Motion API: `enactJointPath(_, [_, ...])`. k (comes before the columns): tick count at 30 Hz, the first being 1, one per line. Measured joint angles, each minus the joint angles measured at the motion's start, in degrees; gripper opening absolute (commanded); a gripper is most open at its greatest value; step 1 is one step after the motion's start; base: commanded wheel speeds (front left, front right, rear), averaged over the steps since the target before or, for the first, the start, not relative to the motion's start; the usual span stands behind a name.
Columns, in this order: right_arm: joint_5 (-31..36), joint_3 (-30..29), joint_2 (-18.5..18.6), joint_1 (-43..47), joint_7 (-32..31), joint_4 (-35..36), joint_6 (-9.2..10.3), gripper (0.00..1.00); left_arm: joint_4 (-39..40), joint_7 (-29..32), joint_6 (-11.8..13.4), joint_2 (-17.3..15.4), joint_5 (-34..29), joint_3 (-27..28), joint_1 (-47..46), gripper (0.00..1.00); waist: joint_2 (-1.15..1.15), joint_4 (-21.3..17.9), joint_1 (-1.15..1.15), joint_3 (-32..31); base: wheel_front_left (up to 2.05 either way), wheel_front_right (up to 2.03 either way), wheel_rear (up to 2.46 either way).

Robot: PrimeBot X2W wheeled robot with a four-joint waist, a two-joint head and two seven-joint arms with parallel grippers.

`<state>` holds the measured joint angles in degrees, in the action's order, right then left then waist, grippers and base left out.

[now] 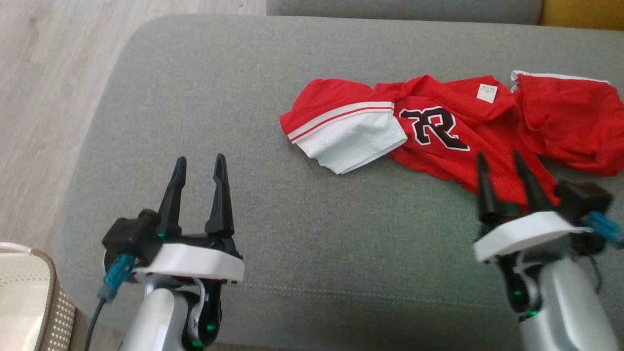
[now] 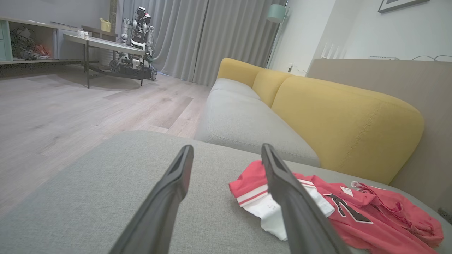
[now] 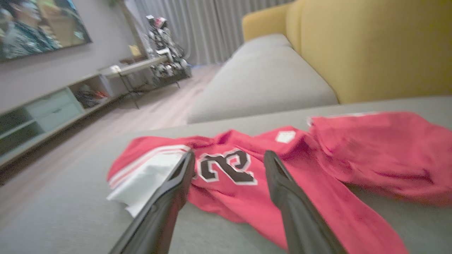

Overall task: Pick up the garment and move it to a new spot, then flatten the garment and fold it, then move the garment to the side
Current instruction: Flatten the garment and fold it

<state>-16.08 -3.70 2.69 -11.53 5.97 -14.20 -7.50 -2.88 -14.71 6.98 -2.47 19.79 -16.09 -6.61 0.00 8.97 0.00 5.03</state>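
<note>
1. the garment [image 1: 438,129], a red jersey with a white sleeve part and a black-and-white emblem [image 1: 434,127], lies crumpled on the grey cushion [image 1: 234,97], on its right half and toward the far side.
2. its white, striped part points left. a bunched red part with a white hem runs to the right edge of the head view. a small white label [image 1: 486,93] faces up on the far side.
3. the right gripper [image 1: 499,154] is at the garment's near edge, its two dark fingers spread apart with nothing clamped between them. the tips overlap the red cloth just right of the emblem. this arm is a little blurred, and i cannot tell whether the tips touch the cloth.
4. in the right wrist view the emblem lies between and just beyond the spread fingers, with the white part by the left one.
5. the left gripper [image 1: 201,157] is open and empty, over bare cushion well to the left of the garment and nearer the robot.
6. in the left wrist view the garment lies beyond the right-hand finger, with a yellow backrest [image 2: 346,120] behind it.
7. a pale mesh basket [image 1: 44,297] stands at the near left beside the cushion, on the wooden floor [image 1: 48,73].
</note>
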Motion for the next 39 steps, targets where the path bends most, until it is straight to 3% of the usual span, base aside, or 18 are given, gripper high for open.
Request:
enactJointPath(6, [-2.2, 8.2, 0.1, 0.9, 4.7, 3.2, 0.0, 1.0, 0.2, 0.0, -0.4, 0.0, -0.1, -0.1, 0.7, 1.0, 0.0, 0.2, 0.0, -1.3, 0.0, 0.0, 0.0])
enactJointPath(13, [-2.0, 13.8, 1.1, 5.4, 7.3, 0.2, 0.0, 1.0, 0.4, 0.0, -0.9, 0.0, -0.7, -0.9, 2.3, 1.0, 0.0, 0.1, 0.0, -2.5, 0.0, 0.0, 0.0])
enactJointPath(29, [0.3, 16.6, 2.2, 0.8, 8.3, -3.7, 0.0, 1.0, 0.8, 0.0, -0.9, -0.1, -0.9, -2.5, 2.4, 1.0, 0.0, 1.9, 0.0, 0.2, 0.0, 0.0, 0.0])
enactJointPath(39, [-1.7, 11.3, 3.4, -11.7, 5.5, -16.2, 0.0, 1.0, 0.9, 0.0, 0.1, -0.1, 1.2, -5.4, -0.2, 1.0, 0.0, 6.8, 0.0, 4.8, 0.0, 0.0, 0.0])
